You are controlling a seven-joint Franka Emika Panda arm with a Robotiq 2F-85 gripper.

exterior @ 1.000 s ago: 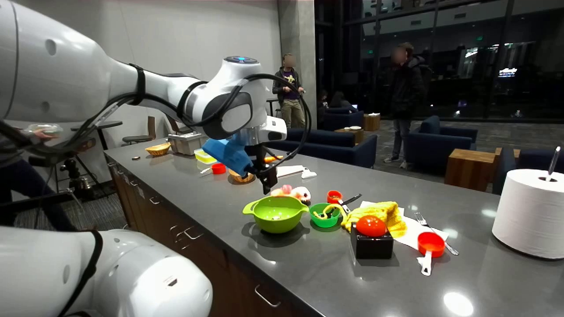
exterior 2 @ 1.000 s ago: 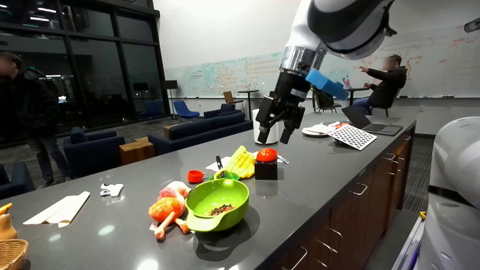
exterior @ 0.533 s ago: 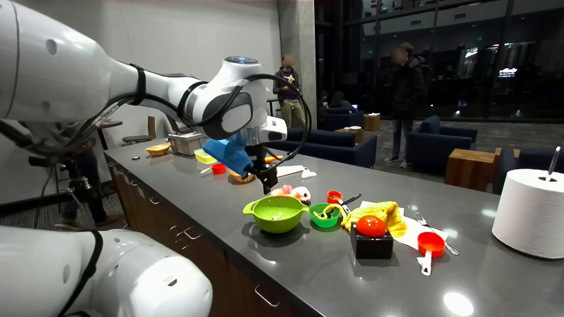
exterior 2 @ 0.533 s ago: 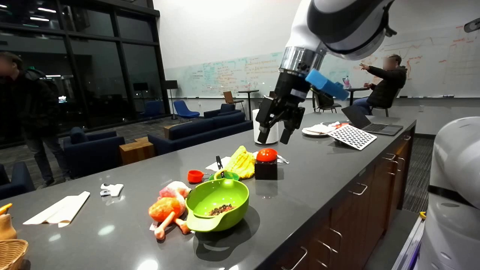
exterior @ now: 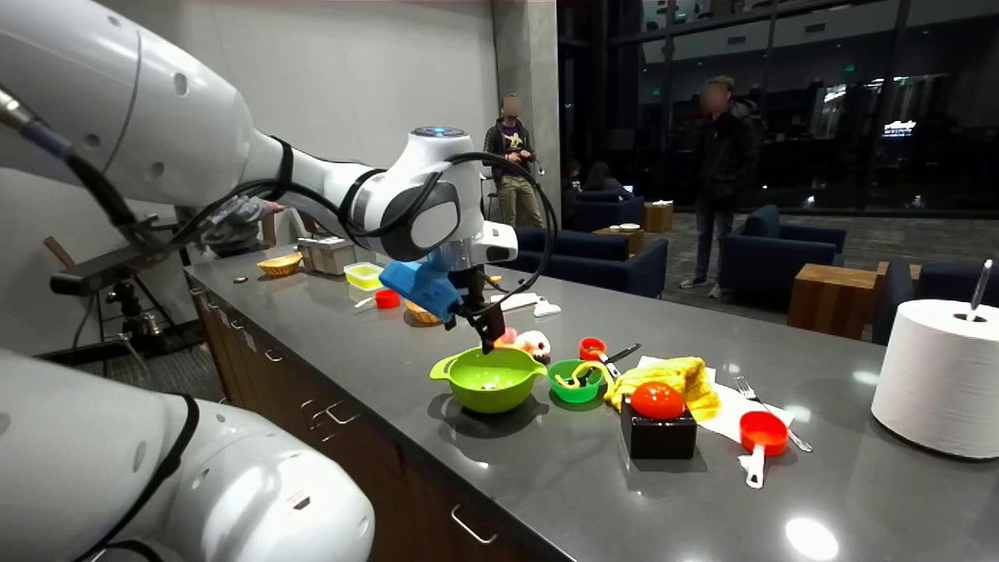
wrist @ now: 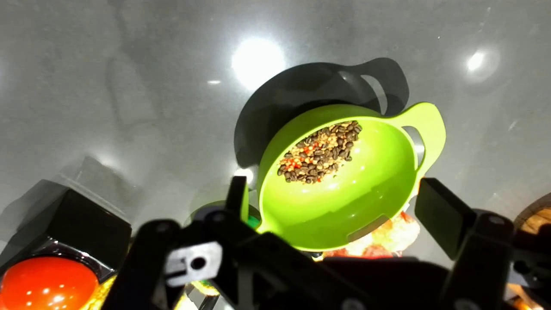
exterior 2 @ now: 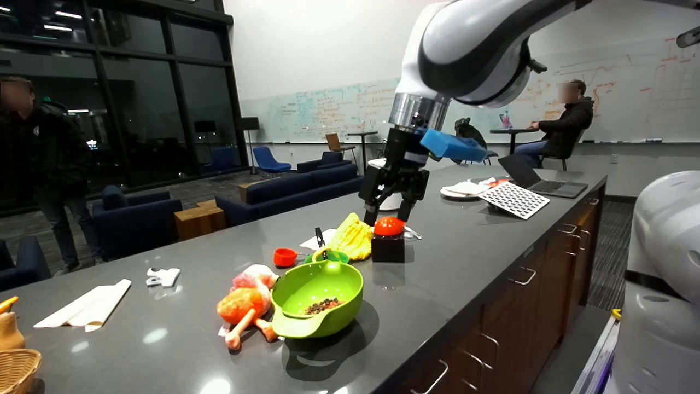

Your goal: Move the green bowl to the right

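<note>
Glossy gray countertop: Robotiq gripper, fingers spread, hangs apart from the lime-green mixing bowl; likely the reach, with descent and grasp needed next.

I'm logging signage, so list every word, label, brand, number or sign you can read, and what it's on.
None can be read.
Whiteboard handwriting: too small and blurred.
Lit sign in the background: too blurred.
Purple shirt's yellow mark: unclear whether lettering.
Jacket mark: too small.
Arm marking: too small.
Green bowl: no lettering visible.
</note>
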